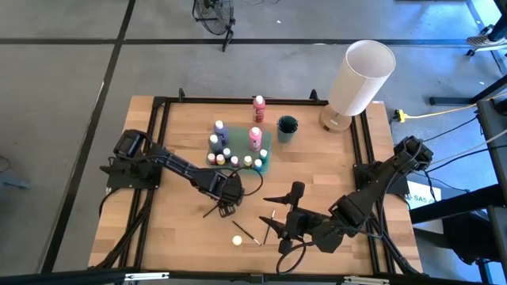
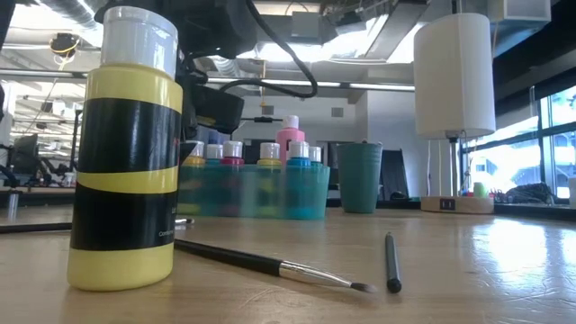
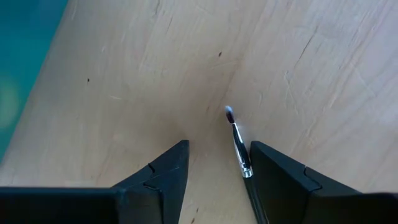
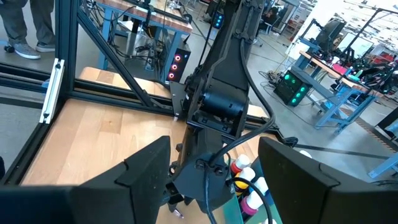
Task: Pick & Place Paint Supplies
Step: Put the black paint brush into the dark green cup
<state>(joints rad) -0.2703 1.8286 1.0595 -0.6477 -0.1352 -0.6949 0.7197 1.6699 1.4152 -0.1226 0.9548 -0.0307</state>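
Observation:
My left gripper (image 1: 226, 204) points down at the table, open. A thin dark-handled brush (image 3: 238, 144) lies between its fingers, close along one finger (image 3: 280, 180); the handle (image 1: 211, 212) sticks out toward the near left. My right gripper (image 1: 279, 226) hangs open above the table's near middle and faces the left arm. A yellow white-capped bottle (image 1: 237, 239) stands near the front edge, with a second brush (image 1: 247, 233) lying beside it. Several small paint bottles stand in a teal tray (image 1: 265, 150). A pink bottle (image 1: 258, 107) stands alone at the far edge. My left gripper comes at the brush from above, its fingers on either side of the brush's metal ferrule (image 3: 244, 163). The brush runs right along one finger and under it. I cannot tell whether that finger touches it.
A teal cup (image 1: 287, 128) stands right of the tray, and a big white cylinder (image 1: 360, 77) rises at the far right corner. A third dark brush (image 2: 391, 261) lies on the wood near my right gripper. Black frame rails (image 1: 158, 142) line the table's sides.

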